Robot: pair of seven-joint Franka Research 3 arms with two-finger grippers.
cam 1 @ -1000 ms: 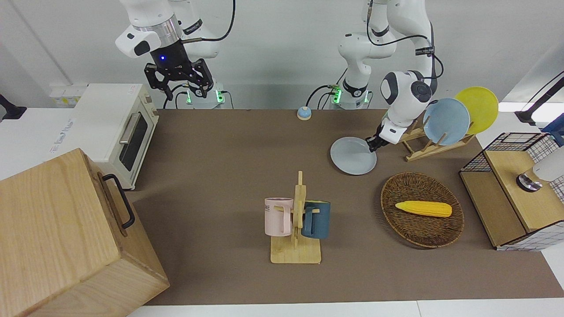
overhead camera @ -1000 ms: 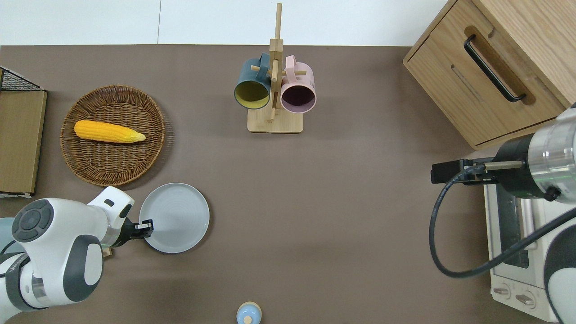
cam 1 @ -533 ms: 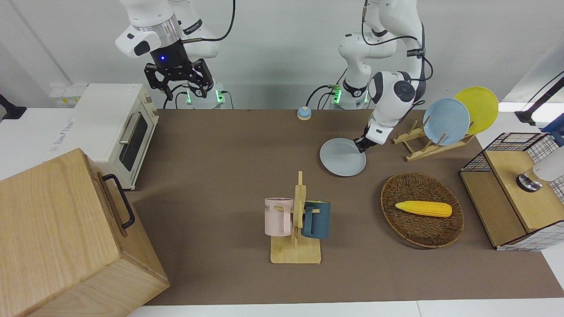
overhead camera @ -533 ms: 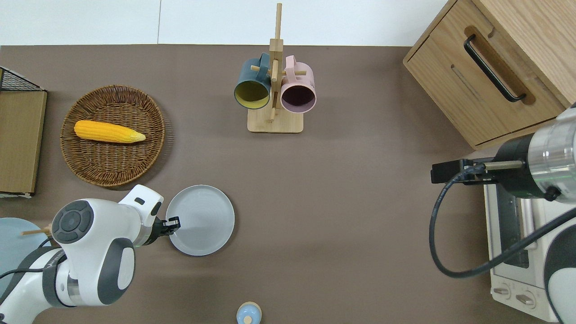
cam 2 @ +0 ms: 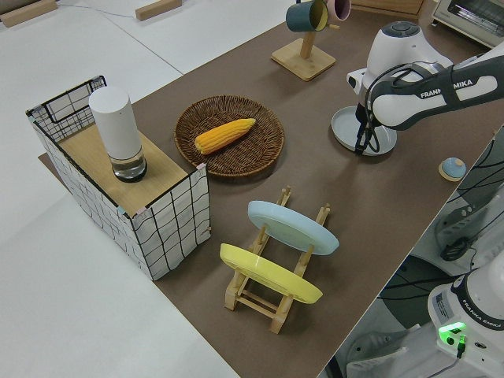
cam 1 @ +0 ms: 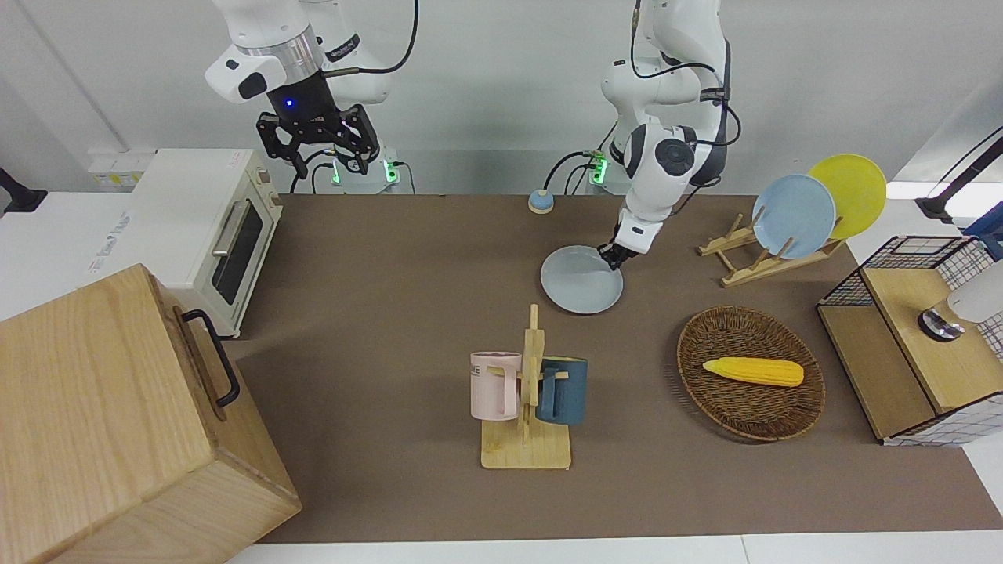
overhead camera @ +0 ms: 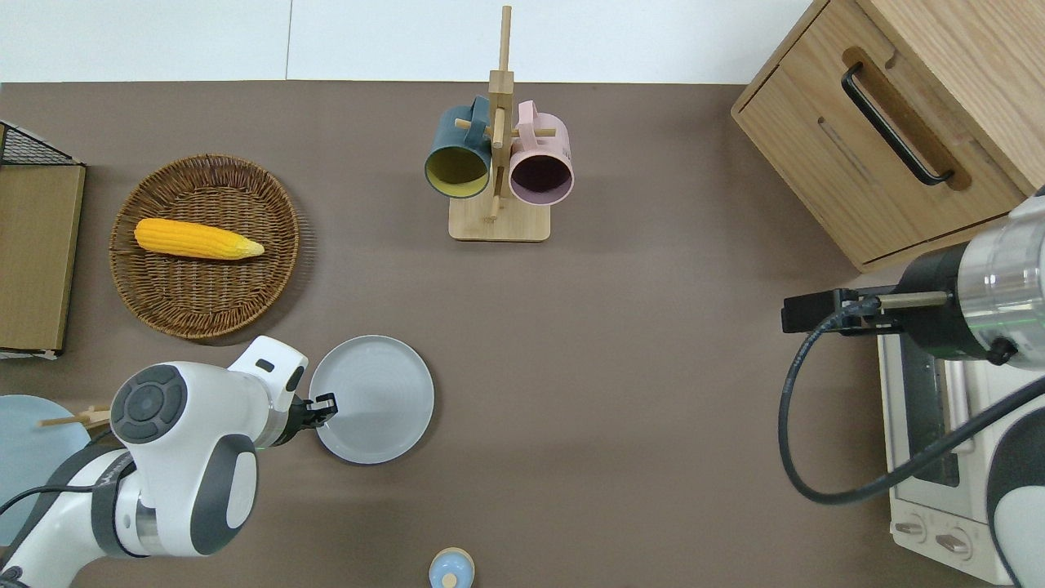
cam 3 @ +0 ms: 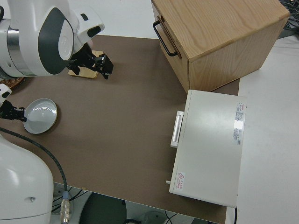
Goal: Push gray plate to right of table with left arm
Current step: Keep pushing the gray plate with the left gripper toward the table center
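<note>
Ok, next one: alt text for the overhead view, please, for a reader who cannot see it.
The left gripper sits low at the rim of the gray plate on the brown table, at the plate's edge toward the left arm's end. Farther from the robots are a wicker basket holding corn and a mug rack; the right arm is parked.

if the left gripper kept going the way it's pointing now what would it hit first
Nothing new: the left gripper is already at the rim of the gray plate, at its edge toward the left arm's end. Past the plate the table looks bare up to the toaster oven, though its height is hard to judge.
</note>
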